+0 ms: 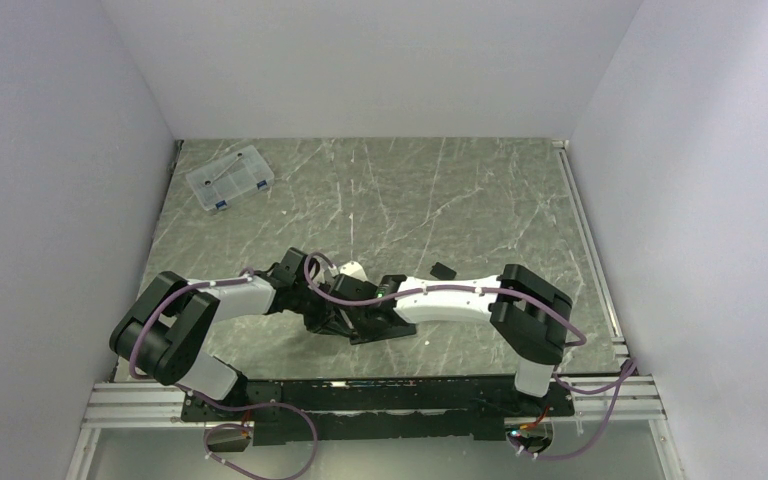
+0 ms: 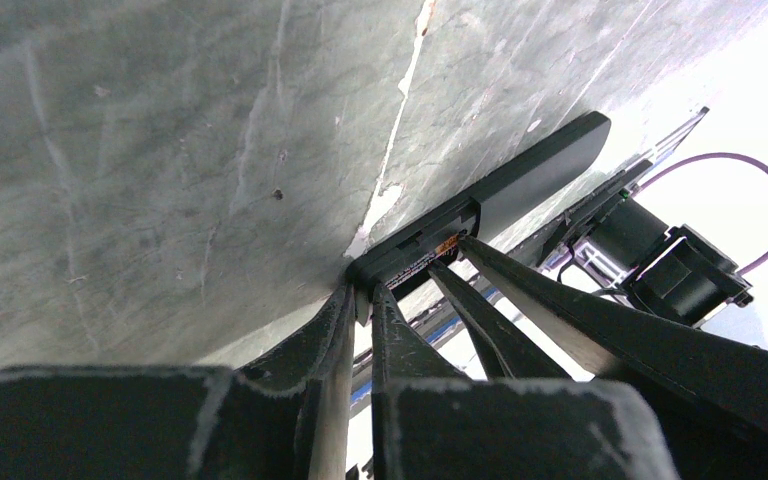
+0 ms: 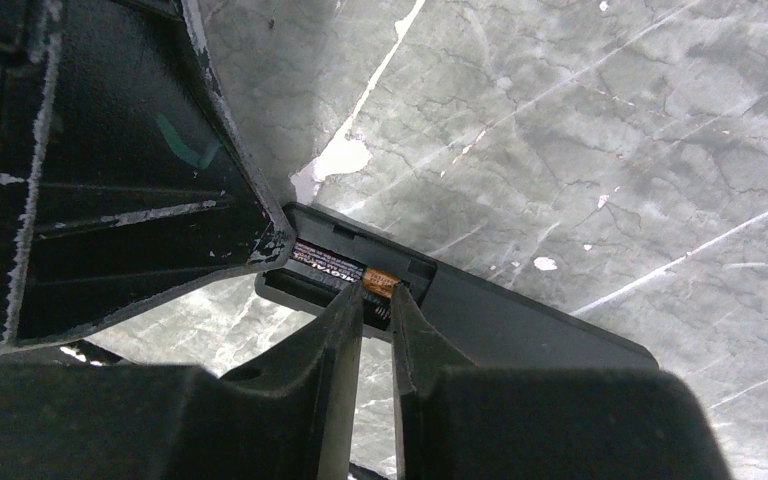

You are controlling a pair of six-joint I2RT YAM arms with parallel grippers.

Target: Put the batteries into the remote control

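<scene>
- Left gripper (image 2: 362, 295): we see the jaws drawn narrow, only a slim gap between them; the tips sit at the near end of the remote (image 2: 520, 180); we cannot tell whether they clamp that end or merely touch it.
- Right gripper (image 3: 378, 298): jaws narrow; the tips straddle the gold end of a cell (image 3: 328, 264) and appear to pinch it.
- Cell: dark body with pale print, lying lengthwise in the open bay of the remote, directly ahead of the right tips; its other end points toward the left finger (image 3: 160, 200).
- Remote: flat on the table (image 3: 560, 120); the bay end lies between the two sets of jaws, and the closed end runs away to the right of the right jaws.
- From the right wrist we note the left finger tip touching the corner of the bay end, just left of the right tips.
- A second cell: we cannot make one out; the slot nearer the right jaws is too dark to read.
- Top view: both grippers meet over the remote; a clear box (image 1: 230, 178) sits well apart from both jaws, at the far left; a small black piece (image 1: 443, 270) lies apart from both jaws, beyond the right arm.
</scene>
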